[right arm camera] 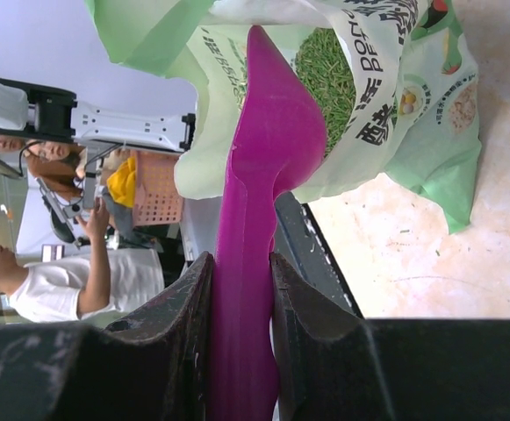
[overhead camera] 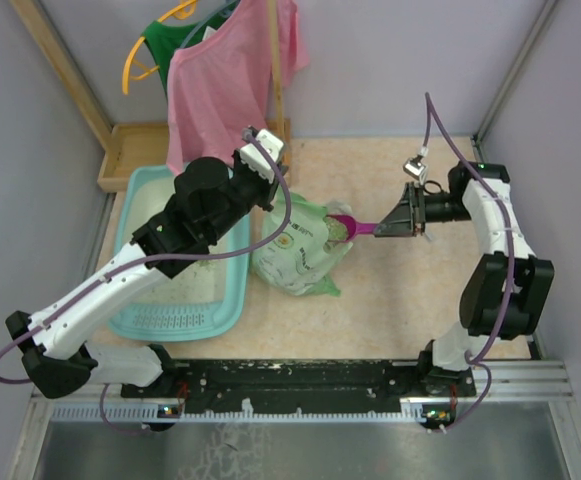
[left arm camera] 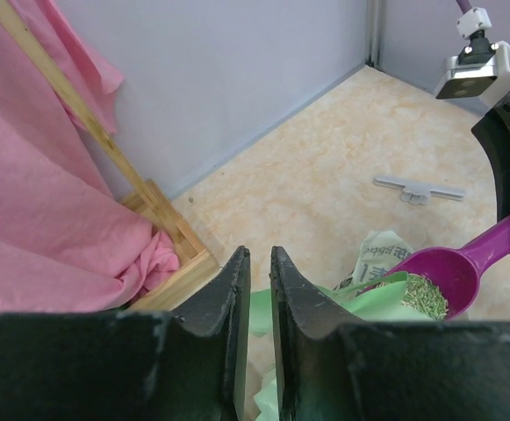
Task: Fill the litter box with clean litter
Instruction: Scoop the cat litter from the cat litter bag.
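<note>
Scoop [overhead camera: 342,226] at bag [overhead camera: 300,255] mouth; left end effector [left arm camera: 257,254] seemingly pinches bag edge.

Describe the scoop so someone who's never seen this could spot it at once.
Find the big light-teal litter box on the left; a pale green printed bag sits beside it. The scoop is at the bag's open mouth, handle clamped in the right arm's jaws. It alone is bright magenta, with green litter in its bowl.

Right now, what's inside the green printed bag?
Green litter granules show through the open mouth of the bag, with the bowl of the magenta scoop at it. How full the bag is below is hidden by its walls.
</note>
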